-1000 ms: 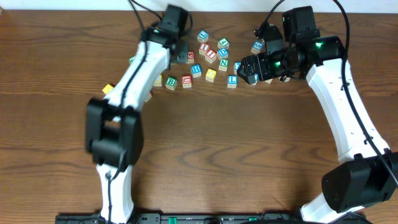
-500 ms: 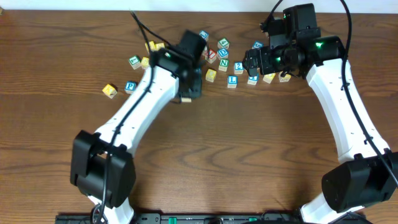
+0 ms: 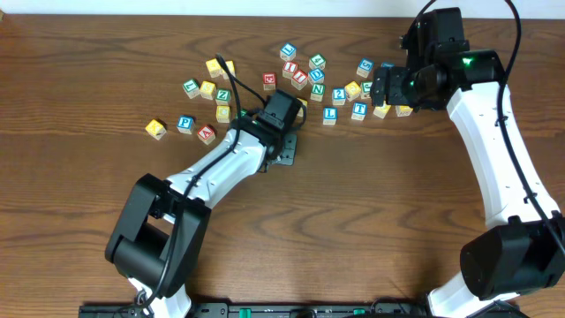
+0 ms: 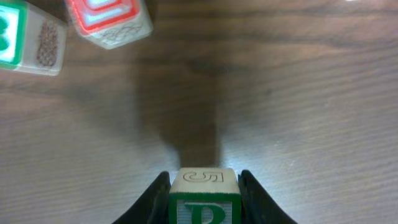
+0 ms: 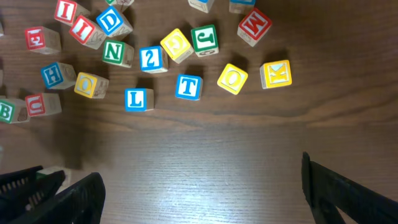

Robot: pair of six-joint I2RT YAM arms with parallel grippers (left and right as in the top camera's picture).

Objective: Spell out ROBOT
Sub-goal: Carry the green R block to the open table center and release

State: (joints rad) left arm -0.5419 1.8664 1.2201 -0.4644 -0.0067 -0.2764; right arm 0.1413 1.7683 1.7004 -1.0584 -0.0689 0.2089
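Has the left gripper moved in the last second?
Yes. The left gripper, holding a block, came from farther back than the blue L block to nearer the table's front edge.

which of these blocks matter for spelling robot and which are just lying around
For the job: green-letter block held in left hand; yellow O; second yellow O; blue T; green B.
Lying about: blue L; blue 2; yellow K; green N.

The overhead camera looks down at a slant on most of the table (image 3: 397, 221). The left wrist camera sits very close above the wood. The right wrist camera looks down from higher, sharing the overhead's upper-centre blocks (image 5: 188, 87).
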